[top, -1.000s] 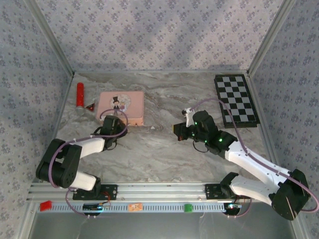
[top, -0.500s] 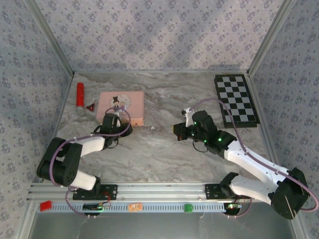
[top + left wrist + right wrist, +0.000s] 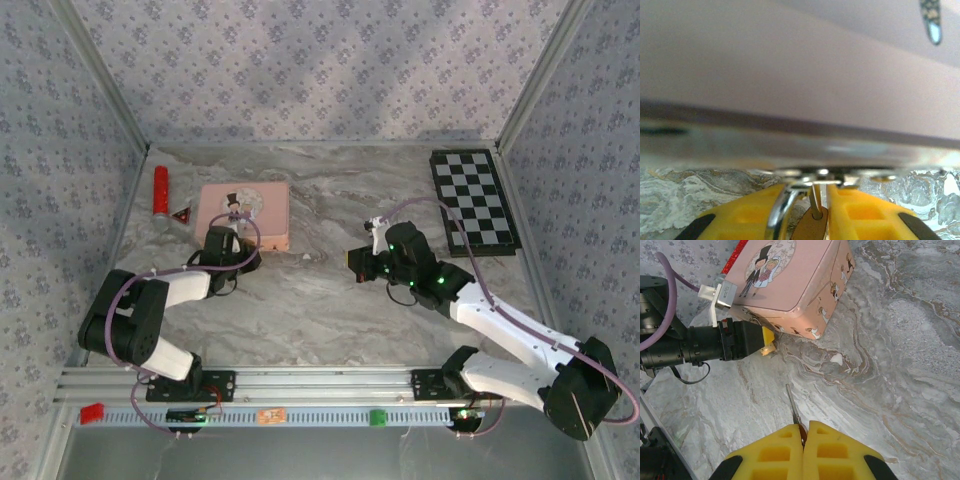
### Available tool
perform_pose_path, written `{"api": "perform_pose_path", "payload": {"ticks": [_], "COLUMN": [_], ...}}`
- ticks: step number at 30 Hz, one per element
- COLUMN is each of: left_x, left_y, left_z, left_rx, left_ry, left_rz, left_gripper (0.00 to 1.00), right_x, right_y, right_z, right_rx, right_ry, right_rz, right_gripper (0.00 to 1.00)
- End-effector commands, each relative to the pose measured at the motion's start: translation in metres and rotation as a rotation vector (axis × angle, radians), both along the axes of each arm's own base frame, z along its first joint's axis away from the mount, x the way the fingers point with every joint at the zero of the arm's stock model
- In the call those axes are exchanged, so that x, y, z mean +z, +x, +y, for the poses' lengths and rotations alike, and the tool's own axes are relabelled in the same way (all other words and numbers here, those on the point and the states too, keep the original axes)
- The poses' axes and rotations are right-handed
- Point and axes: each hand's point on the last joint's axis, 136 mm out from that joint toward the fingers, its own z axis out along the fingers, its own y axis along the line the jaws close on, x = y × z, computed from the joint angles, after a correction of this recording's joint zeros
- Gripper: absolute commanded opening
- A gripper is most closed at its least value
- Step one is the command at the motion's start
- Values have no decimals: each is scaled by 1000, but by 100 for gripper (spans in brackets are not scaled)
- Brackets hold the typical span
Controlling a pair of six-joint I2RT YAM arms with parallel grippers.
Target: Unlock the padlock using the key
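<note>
- The left gripper [image 3: 815, 200] clamps the padlock [image 3: 809, 227] between its yellow fingers [image 3: 747, 215].
- The padlock's long axis runs along the fingers. Its shackle [image 3: 777, 212] points ahead at the near wall of the tin [image 3: 262, 215], just short of it or touching; I cannot tell which.
- The padlock sits low over the left half of the table [image 3: 320, 310], at the tin's near side.
- The right gripper [image 3: 802, 432] is closed on the key [image 3: 791, 402] near the table's middle. The thin blade sticks out of the fingertips and points left toward the padlock, well apart from it.
- Since a second ago the left gripper has edged closer to the tin and its elbow has shifted right. The right arm, key and tin have hardly moved.
</note>
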Motion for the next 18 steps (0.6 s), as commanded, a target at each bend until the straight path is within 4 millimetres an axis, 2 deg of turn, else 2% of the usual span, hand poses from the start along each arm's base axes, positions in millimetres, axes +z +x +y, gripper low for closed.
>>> {"api": "perform_pose_path", "payload": {"ticks": [1, 9, 14, 18], "left_x": [8, 25, 36, 37], "left_y": [5, 2, -4, -9], "left_z": [-2, -8, -15, -22], "left_rx": [14, 26, 39, 54], "left_ry": [-33, -91, -147, -197], "left_rz": [-25, -35, -3, 44], "left_gripper": [22, 15, 12, 12], "right_x": [7, -1, -16, -30], "right_y": [1, -1, -3, -4], "right_z": [8, 21, 39, 51], "right_rx": [12, 18, 30, 20], "right_ry": [24, 57, 106, 178], "right_rz": [-6, 27, 85, 158], "right_gripper": [0, 0, 0, 0]}}
